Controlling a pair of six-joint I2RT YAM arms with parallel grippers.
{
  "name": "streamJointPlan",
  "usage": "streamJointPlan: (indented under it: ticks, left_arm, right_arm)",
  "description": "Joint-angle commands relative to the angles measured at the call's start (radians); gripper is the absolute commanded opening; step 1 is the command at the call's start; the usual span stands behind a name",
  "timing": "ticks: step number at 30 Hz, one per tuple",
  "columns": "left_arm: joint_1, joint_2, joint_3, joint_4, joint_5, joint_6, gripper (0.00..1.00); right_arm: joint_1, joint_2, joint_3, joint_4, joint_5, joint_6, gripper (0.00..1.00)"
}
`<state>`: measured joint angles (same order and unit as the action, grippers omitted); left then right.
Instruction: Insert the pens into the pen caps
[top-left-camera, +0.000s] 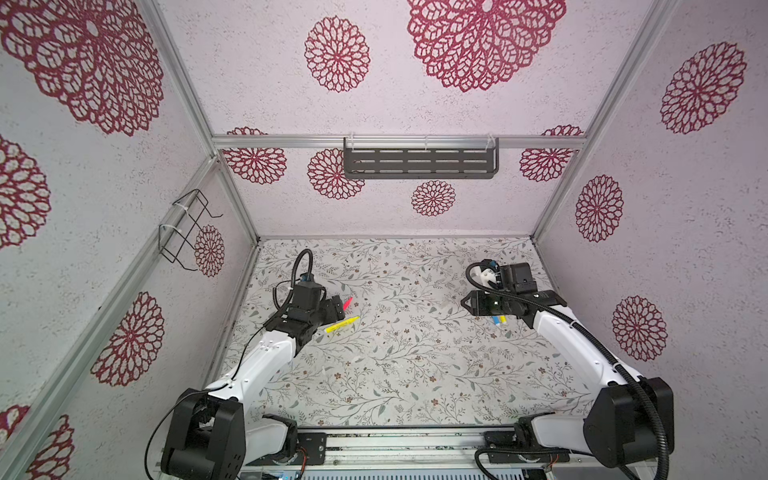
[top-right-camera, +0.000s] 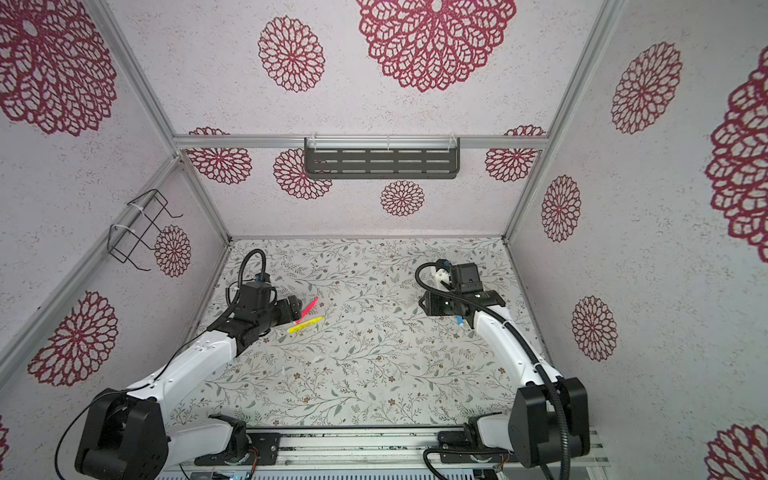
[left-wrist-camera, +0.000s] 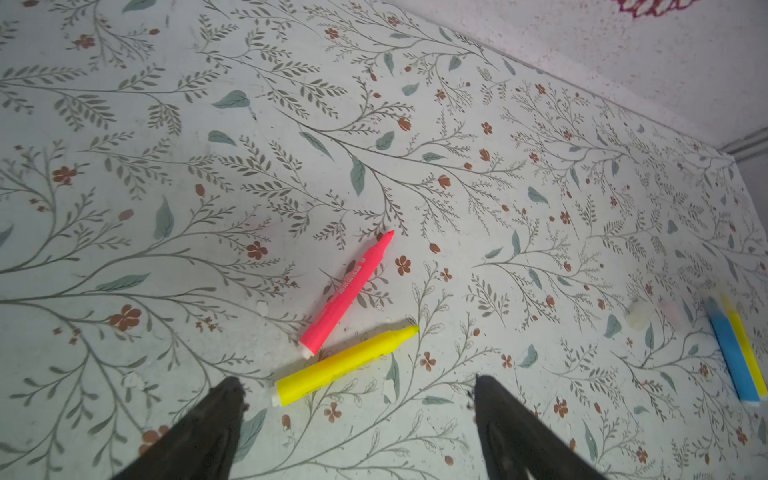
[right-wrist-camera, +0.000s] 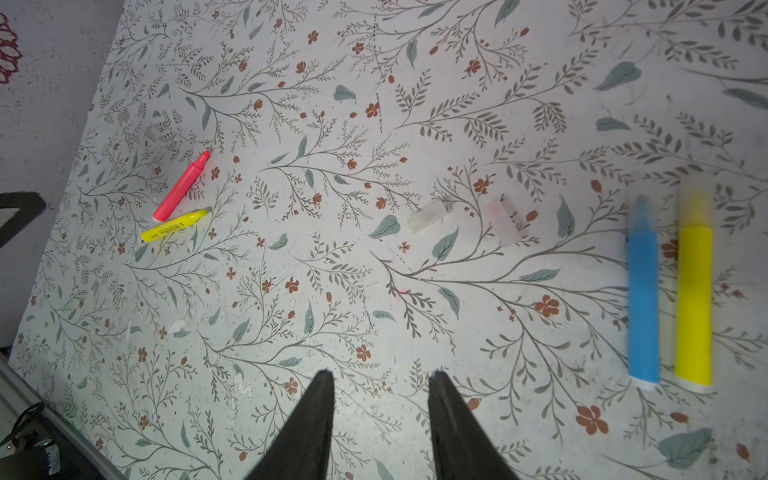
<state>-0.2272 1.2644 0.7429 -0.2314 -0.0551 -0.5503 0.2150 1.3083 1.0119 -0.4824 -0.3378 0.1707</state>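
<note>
The desk (top-left-camera: 415, 374) carries a pale mat with printed twigs and small flowers, and walls with large red flower patterns stand around it. On the left part of the mat the red-pink pen (left-wrist-camera: 347, 295) and a yellow pen (left-wrist-camera: 345, 365) lie flat, both with bare tips. The back end of the red-pink one is just beside the yellow barrel, and I cannot tell if they touch. Their tips spread apart.

On the right part the blue pen (right-wrist-camera: 643, 307) and the second yellow pen (right-wrist-camera: 694, 303) lie side by side, parallel. They are blurred in the right wrist view, so I cannot tell if something covers their tips. Between the two pairs, nearer to the blue pen, a whitish pen cap (right-wrist-camera: 428, 217) and a pinkish pen cap (right-wrist-camera: 503, 222) lie near each other but apart.

The left tool (left-wrist-camera: 355, 384) is spread wide and grasps nothing. In its wrist view the white back end of the yellow pen shows between its fingers (left-wrist-camera: 224, 415). The right tool (right-wrist-camera: 381, 374) has a narrower gap, also empty, with only bare mat between the tips. In a top view it is near the blue pen (top-left-camera: 496, 319).
</note>
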Motion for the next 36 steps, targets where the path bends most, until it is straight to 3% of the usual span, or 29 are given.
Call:
streamJointPlan:
  ticks: [1, 10, 36]
  left_arm:
    - [0.047, 0.026, -0.017, 0.015, 0.051, -0.04, 0.89]
    - [0.098, 0.13, -0.044, 0.116, 0.201, -0.088, 0.87]
    - [0.033, 0.282, -0.021, 0.109, 0.192, -0.061, 0.84]
  right_arm:
    - [-0.001, -0.042, -0.002, 0.042, -0.033, 0.019, 0.42]
    - [-0.001, -0.05, -0.032, 0.065, -0.052, 0.031, 0.42]
    - [0.008, -0.11, -0.087, 0.09, -0.047, 0.061, 0.41]
